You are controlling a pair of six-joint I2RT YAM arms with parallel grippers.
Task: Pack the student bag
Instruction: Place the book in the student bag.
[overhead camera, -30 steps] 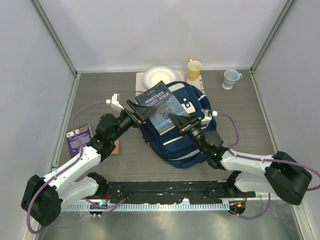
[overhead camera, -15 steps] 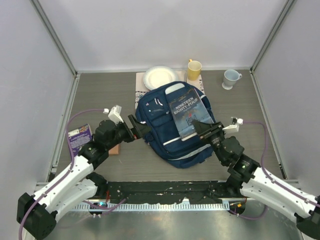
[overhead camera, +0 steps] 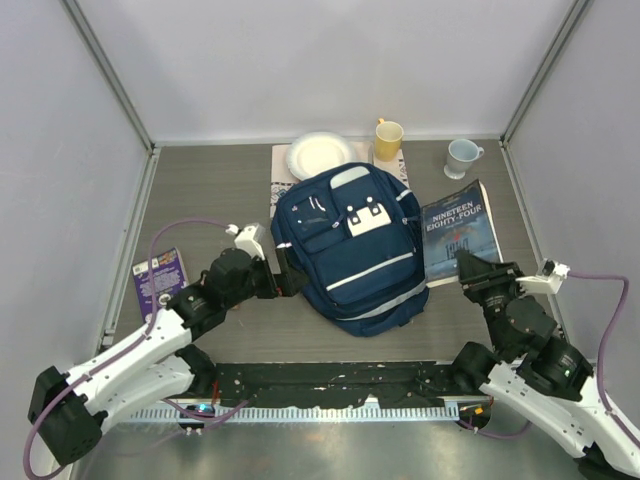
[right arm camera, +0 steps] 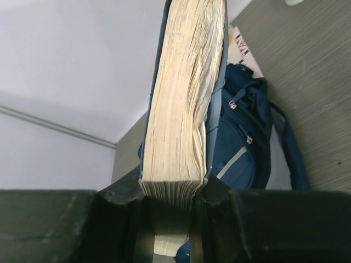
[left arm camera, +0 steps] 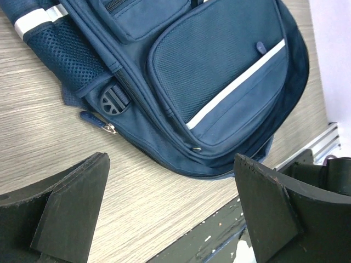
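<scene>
The student bag, navy with white stripes and a white buckle patch, lies flat mid-table with its zips shut. My right gripper is shut on a paperback book with a blue cover, holding it above the table right of the bag. In the right wrist view the book's page block stands between the fingers of that gripper, with the bag behind. My left gripper is open beside the bag's left lower side, empty. The left wrist view shows this gripper over the table, near the bag's front pocket.
At the back stand a white plate on a pale cloth, a yellow mug and a pale blue mug. A purple booklet lies at the left. Grey walls enclose the table; a metal rail runs along the front.
My right gripper has carried the book off the top of the bag to its right. The left gripper has opened wide and drawn back to the bag's lower left side.
</scene>
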